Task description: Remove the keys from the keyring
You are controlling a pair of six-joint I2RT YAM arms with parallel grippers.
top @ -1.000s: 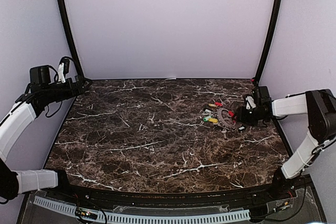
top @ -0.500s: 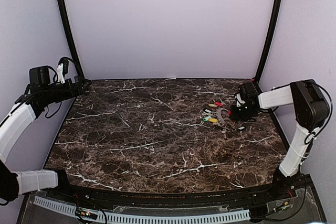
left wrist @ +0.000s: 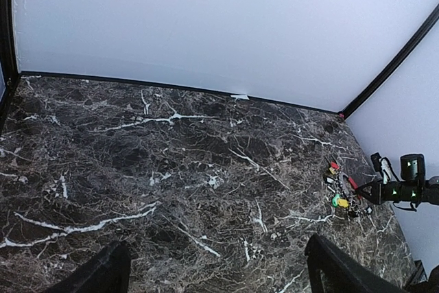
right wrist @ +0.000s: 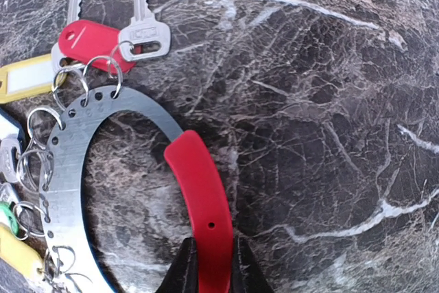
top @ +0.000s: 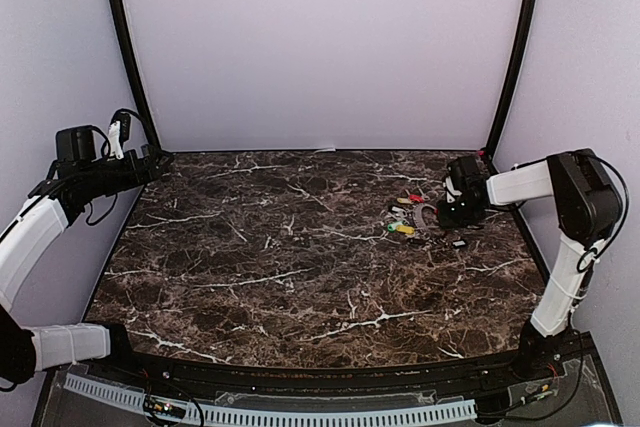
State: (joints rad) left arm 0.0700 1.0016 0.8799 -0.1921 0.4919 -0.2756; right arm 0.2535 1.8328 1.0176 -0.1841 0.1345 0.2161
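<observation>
The keyring is a flat grey metal ring with a red segment; it lies on the marble table at the right. Several keys hang from small rings on it: a silver key, a red tag, a yellow tag, and green and yellow ones. My right gripper is shut on the red segment, one finger on each side. My left gripper is open and empty, held high at the far left; the keyring shows far off in its view.
The dark marble table spans the view. A small dark piece lies just right of the keyring. Black frame posts stand at the back corners, with white walls behind and to the sides.
The right gripper moved left and toward the back along the table to the keyring and closed on its red segment. The left arm has not moved.
</observation>
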